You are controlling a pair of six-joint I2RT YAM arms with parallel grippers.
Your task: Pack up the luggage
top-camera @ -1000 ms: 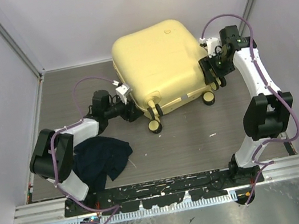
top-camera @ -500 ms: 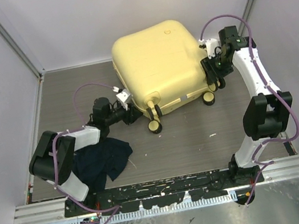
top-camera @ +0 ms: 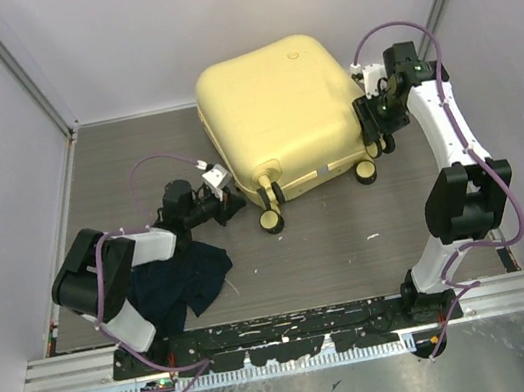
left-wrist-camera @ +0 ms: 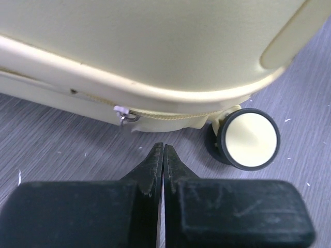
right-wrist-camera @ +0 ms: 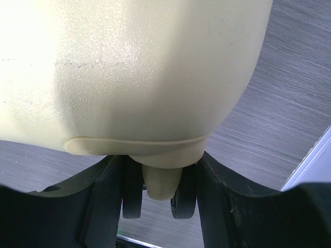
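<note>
The luggage [top-camera: 278, 112] is a large pale-yellow hard-shell suitcase lying closed at the back middle of the table. My left gripper [top-camera: 235, 201] sits low by its front left corner, shut with nothing between its fingers [left-wrist-camera: 155, 165]. Just beyond its tips [left-wrist-camera: 163, 147] are the small metal zipper pull [left-wrist-camera: 122, 113] and a black-rimmed wheel [left-wrist-camera: 249, 138]. My right gripper [top-camera: 374, 134] is at the suitcase's right side. Its fingers [right-wrist-camera: 108, 201] press from both sides on a twin black wheel [right-wrist-camera: 183, 199] with a yellow fork [right-wrist-camera: 161, 181].
A dark blue garment [top-camera: 180, 276] lies crumpled on the table beside the left arm. Two more wheels [top-camera: 271, 221] [top-camera: 366, 171] stick out along the suitcase's near edge. Walls close in the table at the left, right and back.
My left gripper has shut and barely moved from the suitcase's corner. My right gripper has narrowed onto the wheel and barely moved.
</note>
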